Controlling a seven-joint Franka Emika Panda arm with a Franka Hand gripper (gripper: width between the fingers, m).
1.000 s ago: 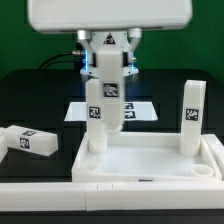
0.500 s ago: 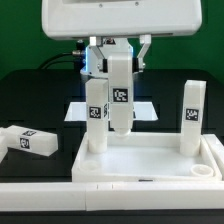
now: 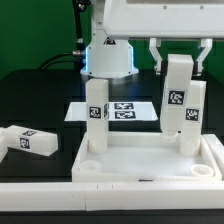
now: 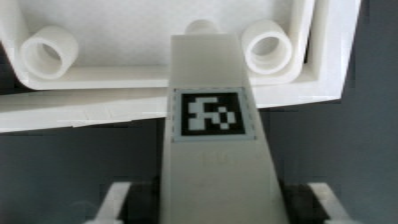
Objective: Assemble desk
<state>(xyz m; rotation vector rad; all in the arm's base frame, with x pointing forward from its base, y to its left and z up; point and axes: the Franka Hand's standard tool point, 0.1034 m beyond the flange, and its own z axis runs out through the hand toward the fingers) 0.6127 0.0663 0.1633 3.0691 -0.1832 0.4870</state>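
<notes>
Clamping one white leg (image 3: pixel 177 92) between its two fingers, the gripper (image 3: pixel 178 60) hangs above the desk top (image 3: pixel 140 158). The held leg points down from it, just beside a second leg (image 3: pixel 197 120) standing upright on the top.

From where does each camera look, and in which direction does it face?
Exterior view: off the arm, before the desk top, facing across it toward the robot base; the jaws show, shut on the held leg.
Wrist view: on the wrist, looking down along the held leg at the desk top's sockets; both jaws show beside the leg.
Shared: the held leg and the desk top.
</notes>
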